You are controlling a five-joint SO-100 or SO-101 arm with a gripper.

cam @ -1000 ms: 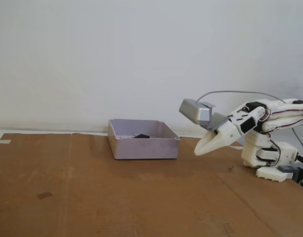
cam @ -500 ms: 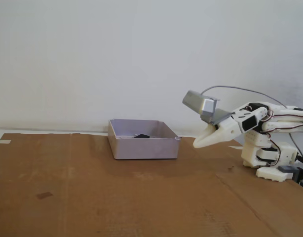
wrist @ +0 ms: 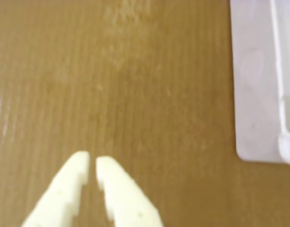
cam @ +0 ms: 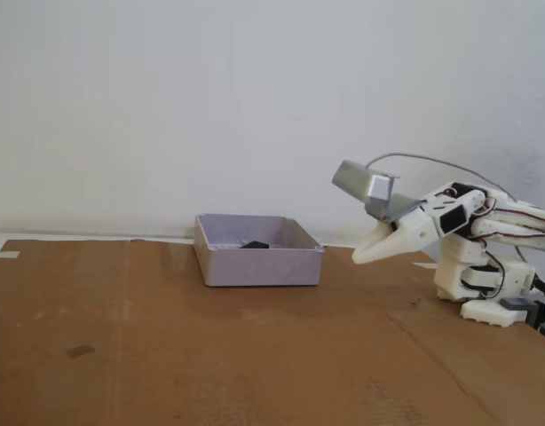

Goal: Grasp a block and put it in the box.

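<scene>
Brown cardboard (cam: 210, 355) covers the table in front of a plain white wall (cam: 210, 98). In the fixed view the block (cam: 253, 244) lies inside the box (cam: 259, 266), a dark shape just showing over the near wall toward the back of the tray. The box sits on the cardboard a little left of centre, close to the wall. To its right, apart from it and raised above the cardboard, the hand (cam: 358, 258) points toward the box with its pale tips aimed left and slightly down; a grey camera module (cam: 365, 186) rides on top of it, and the white arm (cam: 485, 222) folds back to its base (cam: 485, 284) at the right edge. In the wrist view the hand (wrist: 92, 162) shows two cream fingers (wrist: 117, 189) nearly pressed together with only a thin slit between them and nothing held, over bare cardboard, with the box (wrist: 253, 94) at the right edge.
</scene>
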